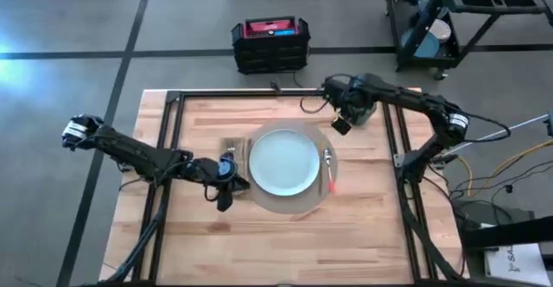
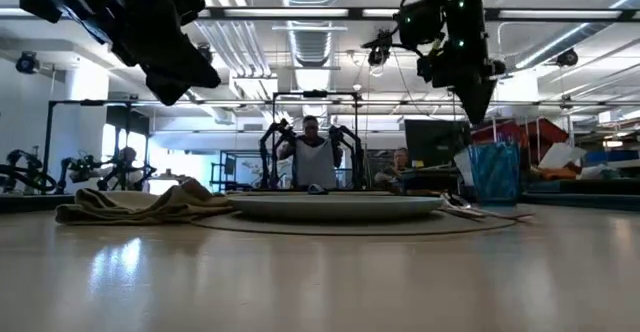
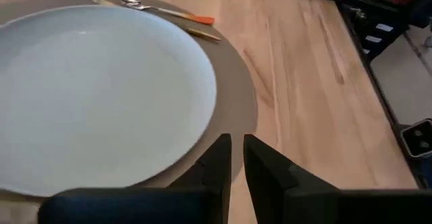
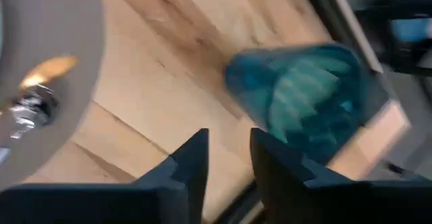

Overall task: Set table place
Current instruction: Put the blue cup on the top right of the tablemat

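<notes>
The left tool (image 1: 226, 183) hangs over the bench (image 1: 285, 244) just off the mat's (image 1: 304, 204) rim on the napkin side; its two fingers (image 3: 219, 160) stand nearly closed, a thin gap between them, with nothing held; straight ahead of it lies the pale blue plate (image 3: 94, 89), centred on the round tan mat (image 3: 236, 96); beyond the plate, on the mat's far edge, the orange-handled spoon (image 3: 162, 9) and knife (image 3: 202, 33) lie side by side and touching; the tan napkin (image 1: 232, 149) is bunched on the bench right beside this tool, its folds rising above the bench in the low view (image 2: 140, 204).

The right tool (image 1: 340, 124) is raised above the bench near the mat's far corner, between the mat and the cup; its fingers (image 4: 192, 160) stand slightly apart and empty; the small teal cup (image 4: 300, 99) stands on the bench just ahead of them, apart from the fingertips; the low view shows the cup (image 2: 492, 172) upright beside the cutlery, with the tool (image 2: 476, 100) hanging above it and not touching; a person (image 2: 314, 157) stands in the room behind the bench.
</notes>
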